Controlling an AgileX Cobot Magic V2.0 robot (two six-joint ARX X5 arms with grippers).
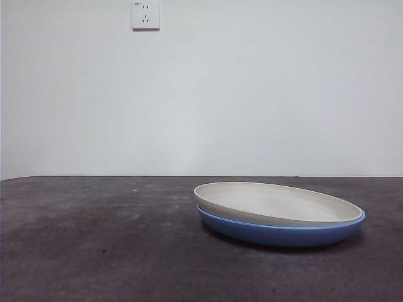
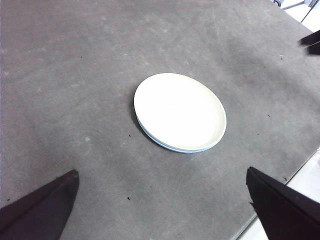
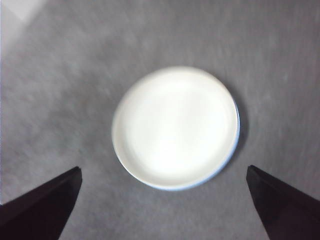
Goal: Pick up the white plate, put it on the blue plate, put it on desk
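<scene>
Plates stacked, folks: we have the white plate [image 1: 277, 202] sitting inside the blue plate [image 1: 283, 231], a touch off-centre and tilted, so a thin blue crescent peeks out on one side in our wrist views. The pair rests on the desk [image 1: 94, 239], right of the middle in the front view.

Both arms are up high and off the stack. Our left gripper [image 2: 162, 207] has its jaws spread wide with nothing between them, and our right gripper [image 3: 164, 205] is likewise splayed and empty, tilted well over and off to the side of the plates; that view is blurred.

How will it handle? We judge the white plate stiff, fairly light and breakable, its matte face giving a better bite than the glossy blue beneath. The low upturned rim is the only real handhold, and the raised side, where it lifts clear of the blue rim, looks like our best pinch.

Room is generous: bare desk all around the stack. The desk edge shows in the left wrist view, well apart from the plates. A wall socket [image 1: 145, 14] sits high behind, out of our way.
</scene>
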